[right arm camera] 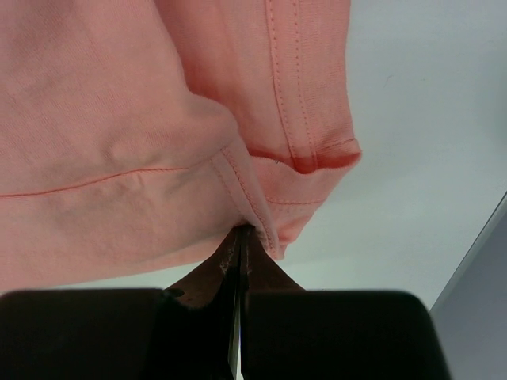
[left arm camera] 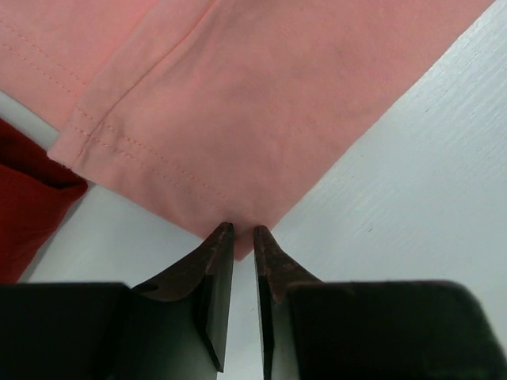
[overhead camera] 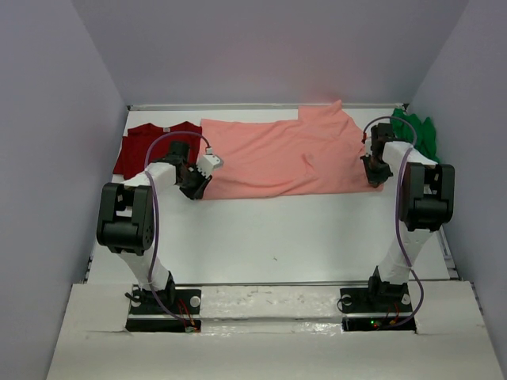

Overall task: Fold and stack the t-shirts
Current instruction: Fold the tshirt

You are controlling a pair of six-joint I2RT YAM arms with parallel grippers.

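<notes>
The salmon-pink shirt (overhead camera: 285,158) lies spread sideways across the far half of the table (overhead camera: 277,237), in the upper middle of the top view, reaching almost from one of my arms to the other. It is mostly flat, with soft creases near its centre. One part juts toward the back wall at the cloth's upper right. Its near edge runs roughly straight between my two tools.

My left tool (left arm camera: 243,231) is slightly open at the shirt's lower left corner. In the left wrist view the fingers stand almost together with only a thin slit between them, and the tip of the pink corner goes in between their ends. A stitched hem runs off toward the upper left of that frame. My right tool (right arm camera: 242,233) grips the lower right corner. Its fingers are pressed together with no gap I can see, pinching a fold of hemmed cloth, and doubled layers bunch just above the tips.

The dark red shirt (overhead camera: 146,146) lies at the upper left of the top view, just beside the pink one, and my left arm covers its near part. The green shirt (overhead camera: 420,133) sits bunched at the upper right, near the side wall. My right arm hides much of it, so I cannot make out its shape.
</notes>
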